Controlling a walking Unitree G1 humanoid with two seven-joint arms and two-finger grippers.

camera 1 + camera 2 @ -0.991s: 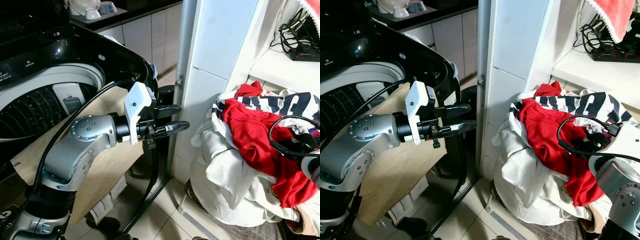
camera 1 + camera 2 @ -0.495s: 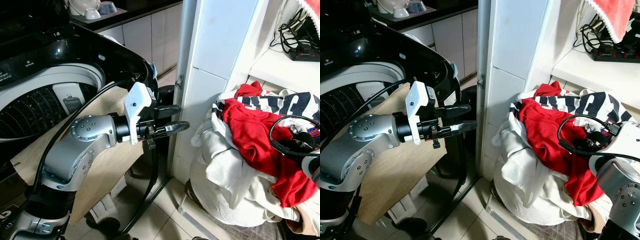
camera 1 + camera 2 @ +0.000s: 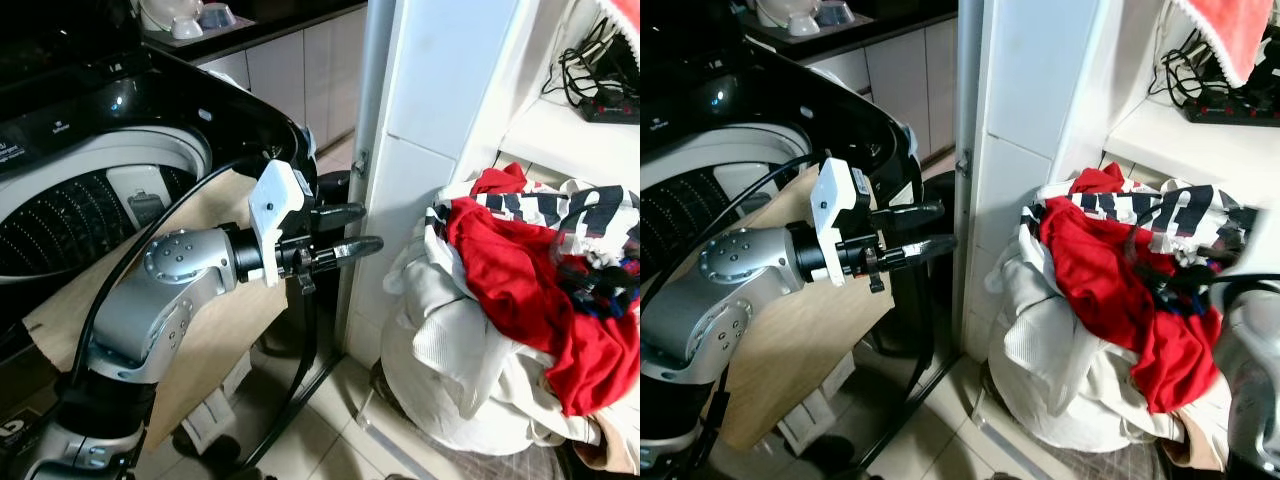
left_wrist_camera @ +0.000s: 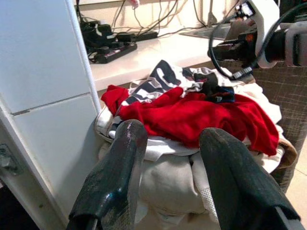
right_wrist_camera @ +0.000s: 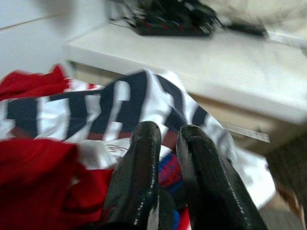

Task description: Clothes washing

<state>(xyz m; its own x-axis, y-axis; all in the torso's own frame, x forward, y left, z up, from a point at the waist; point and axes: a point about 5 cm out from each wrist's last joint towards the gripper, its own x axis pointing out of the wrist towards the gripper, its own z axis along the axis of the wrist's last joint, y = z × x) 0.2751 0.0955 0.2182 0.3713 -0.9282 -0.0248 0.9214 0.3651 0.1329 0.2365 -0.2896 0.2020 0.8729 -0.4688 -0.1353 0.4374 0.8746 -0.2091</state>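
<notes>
A heap of laundry sits in a white bag at the right: a red garment on top, a navy-and-white striped one behind it. The top-loading washing machine's drum stands open at the left. My left gripper is held out level between machine and heap, open and empty, and its fingers point at the red garment. My right gripper hovers over the striped garment, fingers close together. It is a dark blur over the heap.
A white tiled pillar stands between machine and laundry bag. A white shelf with power strips and cables runs behind the heap. Brown cardboard leans on the machine's front. Cabinets and bowls are at the back.
My right gripper has moved over the heap and now shows as a blur; its cable loop no longer stands out. The left arm has barely shifted.
</notes>
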